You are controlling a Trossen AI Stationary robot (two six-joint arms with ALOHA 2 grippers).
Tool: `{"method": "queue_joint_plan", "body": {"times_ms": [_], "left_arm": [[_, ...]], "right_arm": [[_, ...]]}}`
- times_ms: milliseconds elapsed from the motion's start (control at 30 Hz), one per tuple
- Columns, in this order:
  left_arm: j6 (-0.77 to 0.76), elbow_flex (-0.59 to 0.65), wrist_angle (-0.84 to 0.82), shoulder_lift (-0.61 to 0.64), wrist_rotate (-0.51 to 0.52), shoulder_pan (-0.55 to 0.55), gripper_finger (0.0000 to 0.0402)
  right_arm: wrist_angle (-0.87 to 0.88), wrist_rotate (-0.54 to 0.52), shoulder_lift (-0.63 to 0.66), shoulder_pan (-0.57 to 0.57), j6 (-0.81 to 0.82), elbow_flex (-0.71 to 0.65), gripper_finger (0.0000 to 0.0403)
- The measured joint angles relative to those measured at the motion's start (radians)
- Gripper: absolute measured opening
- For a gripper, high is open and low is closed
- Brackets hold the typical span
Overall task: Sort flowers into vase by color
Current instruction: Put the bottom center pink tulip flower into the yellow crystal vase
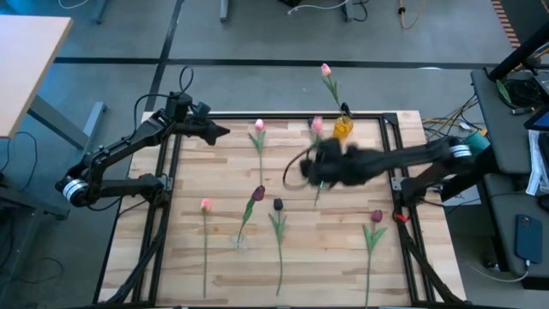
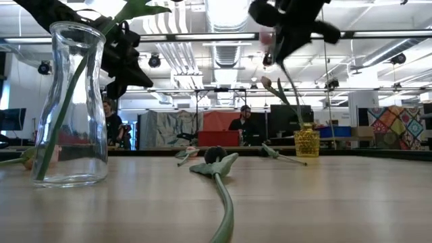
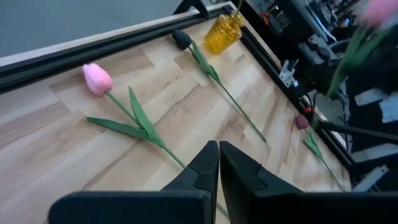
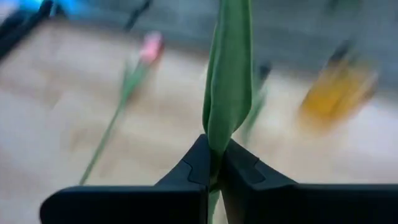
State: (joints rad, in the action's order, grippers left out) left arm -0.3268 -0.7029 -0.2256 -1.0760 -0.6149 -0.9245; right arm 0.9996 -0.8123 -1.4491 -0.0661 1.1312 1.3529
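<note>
My right gripper (image 1: 321,168) hovers over the table's middle-right, shut on a pink tulip (image 1: 316,126) and blurred in the high view. A yellow vase (image 1: 343,128) at the far edge holds one pink tulip (image 1: 326,70). A clear vase (image 1: 240,243) near the front holds a maroon tulip (image 1: 258,194). Two pink tulips (image 1: 257,126) (image 1: 206,204), two dark ones (image 1: 278,204) and a maroon one (image 1: 376,216) lie flat on the wood. My left gripper (image 1: 216,131) waits shut above the far left corner, touching nothing. My right gripper pinches the pink tulip between its two fingers at the green leaf and stem (image 4: 217,135), which stand up out of the fingers in the wrist view. The flower is lifted clear of the table, and its stem (image 2: 291,75) hangs below the gripper in the low view.
A black frame (image 1: 163,197) borders the wooden table on the left, right and far sides. The clear vase (image 2: 71,101) stands close to the low camera, and a dark tulip (image 2: 216,156) lies to the right of it. People stand in the room beyond the table.
</note>
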Motion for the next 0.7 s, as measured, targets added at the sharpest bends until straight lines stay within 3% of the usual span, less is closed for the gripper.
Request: {"method": "queue_joint_plan", "body": {"times_ms": [100,233,433,533,700], "left_arm": [[-0.004,0.0,0.014,0.0,0.024,0.0,0.0],[0.004,0.0,0.035,0.0,0.032,0.0,0.0],[0.004,0.0,0.069,0.0,0.035,0.0,0.0],[0.004,0.0,0.069,0.0,0.053,0.0,0.0],[0.006,0.0,0.069,0.0,0.058,0.0,0.0]], "right_arm": [[-0.044,-0.129,0.103,0.111,-0.276,-0.006,0.0013],[-0.214,-0.146,0.229,0.281,-0.64,-0.05,0.0012],[-0.66,0.078,0.345,0.517,-1.12,-0.18,0.001],[-0.813,0.183,0.362,0.616,-1.212,-0.245,0.0009],[-0.922,0.289,0.368,0.718,-1.274,-0.329,0.0009]]}}
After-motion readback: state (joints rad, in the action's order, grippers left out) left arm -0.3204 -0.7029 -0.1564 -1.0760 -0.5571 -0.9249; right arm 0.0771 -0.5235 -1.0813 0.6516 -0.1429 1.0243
